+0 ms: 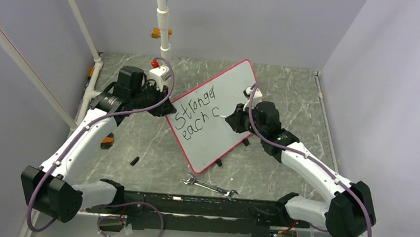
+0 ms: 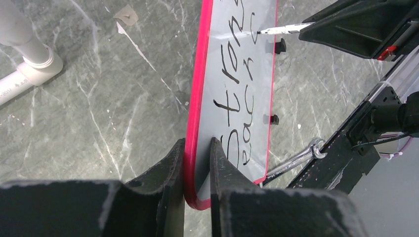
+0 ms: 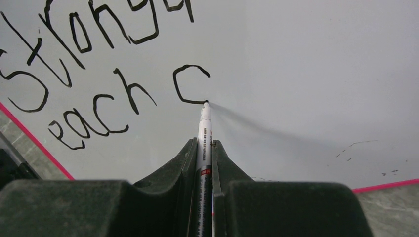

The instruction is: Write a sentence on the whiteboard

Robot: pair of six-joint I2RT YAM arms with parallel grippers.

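A whiteboard (image 1: 236,83) with a red-pink rim sits turned diagonally on the marble-patterned table (image 1: 290,91), between the two arms. The left end effector (image 2: 197,145) is clenched on the board's rim at its left corner, one finger on the written face and one on the back. The right end effector (image 3: 203,145) is closed around a white marker (image 3: 204,121) that points away from the wrist. Its black tip touches the board at the lower end of an open curve – a "c" shape. The sentence (image 1: 199,115) is in black handwriting on two lines: "Stronger" above, "each" and that lone curve below. The half of the board to the right of the lettering is bare apart from a few faint specks near the rim. A silver wrench (image 1: 211,187) lies on the table just off the board's near corner, apart from it – and close to the arms' bases. A white pipe (image 1: 160,17) stands upright at the back of the enclosure.
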